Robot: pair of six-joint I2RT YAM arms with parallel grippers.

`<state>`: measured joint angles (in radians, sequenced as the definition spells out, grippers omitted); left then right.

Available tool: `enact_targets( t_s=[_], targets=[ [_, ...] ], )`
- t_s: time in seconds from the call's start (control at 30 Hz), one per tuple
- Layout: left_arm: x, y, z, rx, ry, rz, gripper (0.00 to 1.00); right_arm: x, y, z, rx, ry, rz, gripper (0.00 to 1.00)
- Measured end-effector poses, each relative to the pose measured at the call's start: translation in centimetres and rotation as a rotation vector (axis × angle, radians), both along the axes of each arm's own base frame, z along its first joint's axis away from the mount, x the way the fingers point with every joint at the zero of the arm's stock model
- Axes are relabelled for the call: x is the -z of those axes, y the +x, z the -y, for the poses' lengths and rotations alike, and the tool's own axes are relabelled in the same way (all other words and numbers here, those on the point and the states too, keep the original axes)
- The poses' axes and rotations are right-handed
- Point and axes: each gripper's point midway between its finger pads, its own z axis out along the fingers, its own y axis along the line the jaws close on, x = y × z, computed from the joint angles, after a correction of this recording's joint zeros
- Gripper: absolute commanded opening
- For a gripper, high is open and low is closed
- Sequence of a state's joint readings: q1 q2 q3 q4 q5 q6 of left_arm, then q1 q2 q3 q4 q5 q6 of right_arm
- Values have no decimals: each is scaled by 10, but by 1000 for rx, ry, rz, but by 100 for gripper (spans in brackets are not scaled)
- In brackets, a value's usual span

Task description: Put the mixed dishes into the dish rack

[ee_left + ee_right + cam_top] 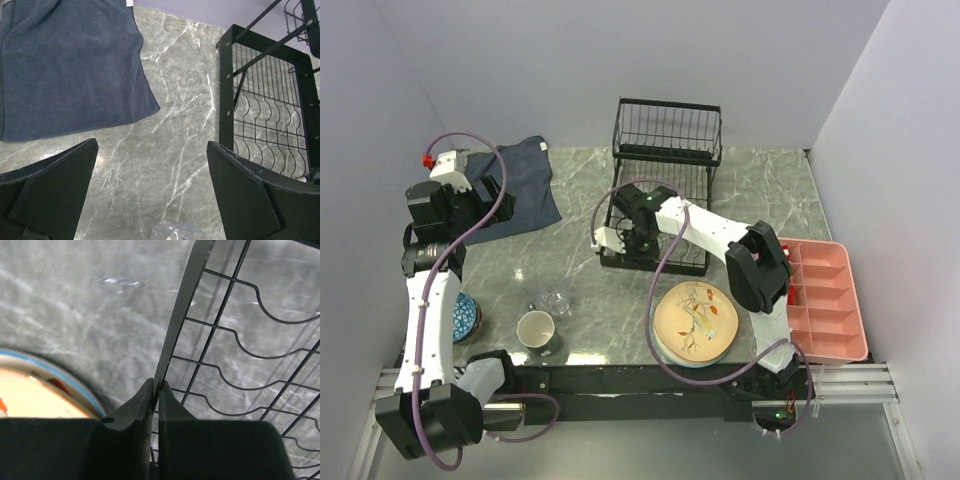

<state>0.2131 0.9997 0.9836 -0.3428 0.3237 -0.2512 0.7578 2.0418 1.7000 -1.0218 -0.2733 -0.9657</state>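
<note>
The black wire dish rack (665, 165) stands at the back centre. My right gripper (638, 252) is shut on the flat bar of its front rim; in the right wrist view the fingertips (157, 387) pinch that bar (182, 305). The peach plate (697, 322) lies in front of the rack, and its edge shows in the right wrist view (35, 395). The white mug (536, 330), the clear glass (558, 302) and a blue patterned bowl (466, 316) sit at the front left. My left gripper (492, 200) is open and empty above the table (152, 170), with the glass just showing at the bottom edge of the left wrist view.
A dark blue cloth (525, 185) lies at the back left, also in the left wrist view (70, 65). A pink compartmented tray (825, 300) sits at the right edge. The rack's side (270, 115) shows to the right of my left gripper. Walls close in the table on three sides.
</note>
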Motion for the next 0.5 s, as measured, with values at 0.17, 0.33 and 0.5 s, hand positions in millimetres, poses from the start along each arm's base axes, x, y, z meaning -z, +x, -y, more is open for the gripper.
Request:
enact_targets(
  t_s=[0.17,0.33,0.5],
  targets=[
    [5,3,-1,1,-1,-15,97,1,-13,9,-33,-8,-3,0],
    [13,8,-1,2,-7,-38,98,0,-10,12,15,1,-15,0],
    [22,12,0,11,-3,-61,97,0,-2,15,64,5,-36,0]
  ],
)
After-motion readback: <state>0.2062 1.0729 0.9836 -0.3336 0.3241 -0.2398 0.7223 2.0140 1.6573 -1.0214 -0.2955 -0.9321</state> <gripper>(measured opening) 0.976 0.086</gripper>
